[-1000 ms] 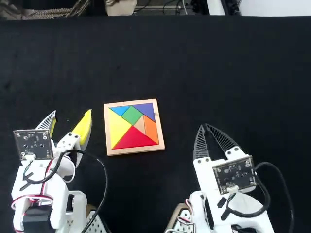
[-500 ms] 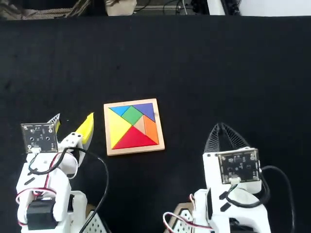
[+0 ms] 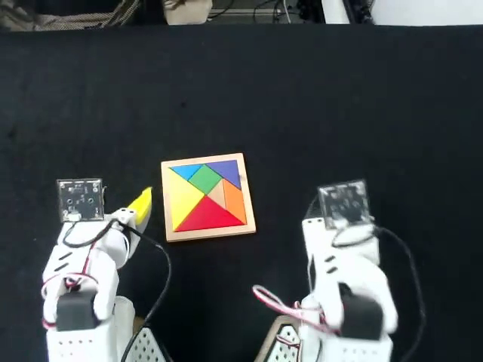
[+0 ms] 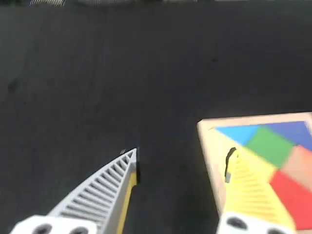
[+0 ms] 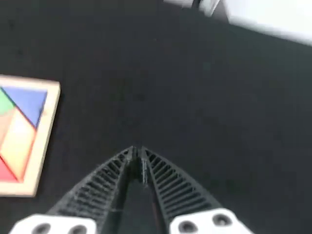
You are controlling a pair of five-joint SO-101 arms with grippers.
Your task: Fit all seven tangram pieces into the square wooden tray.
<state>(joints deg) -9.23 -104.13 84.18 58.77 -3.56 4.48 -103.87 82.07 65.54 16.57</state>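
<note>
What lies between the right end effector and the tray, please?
Nothing: the stretch between the right end effector and the tray is bare black table, as the right wrist view shows.

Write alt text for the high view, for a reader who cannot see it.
A square wooden tray, filled by seven coloured tangram pieces, lies mid-table on a black cloth. The white left arm and right arm sit at the near edge, either side of it.
</note>
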